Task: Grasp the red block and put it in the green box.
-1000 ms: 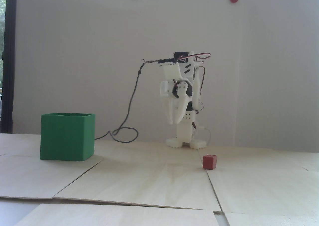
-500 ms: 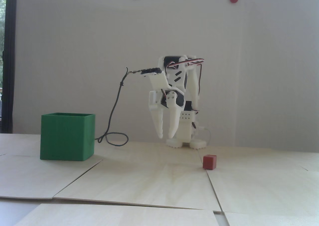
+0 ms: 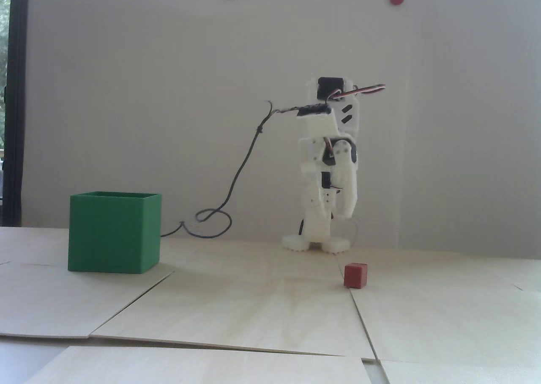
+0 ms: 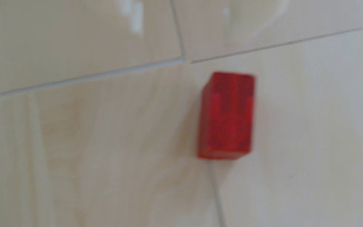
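From my fixed view the red block (image 3: 355, 275) sits alone on the pale wooden boards (image 3: 253, 299), right on a seam between two of them, with bare wood all round it and the green box (image 3: 114, 231) well apart to the left. My gripper (image 3: 340, 210) hangs in the air above and behind the block, touching and holding nothing, but edge-on like this I cannot tell how wide it stands. The wrist view shows only the block (image 4: 226, 115), blurred, beside the board seams.
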Robot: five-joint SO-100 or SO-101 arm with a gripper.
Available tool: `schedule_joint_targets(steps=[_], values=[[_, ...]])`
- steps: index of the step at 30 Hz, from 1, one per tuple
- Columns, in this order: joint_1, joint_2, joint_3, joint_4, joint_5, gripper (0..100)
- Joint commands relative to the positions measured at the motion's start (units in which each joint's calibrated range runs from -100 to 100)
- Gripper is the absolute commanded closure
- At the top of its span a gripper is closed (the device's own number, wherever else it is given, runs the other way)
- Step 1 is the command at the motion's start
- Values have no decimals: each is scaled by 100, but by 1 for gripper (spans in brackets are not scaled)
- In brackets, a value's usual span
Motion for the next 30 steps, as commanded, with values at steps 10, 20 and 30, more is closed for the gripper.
schedule_joint_targets(steps=[10, 20, 30], values=[[-337, -1000, 670, 61, -36, 87], [-787, -392, -49, 137, -36, 87], [-465, 121, -218, 69, -46, 87]])
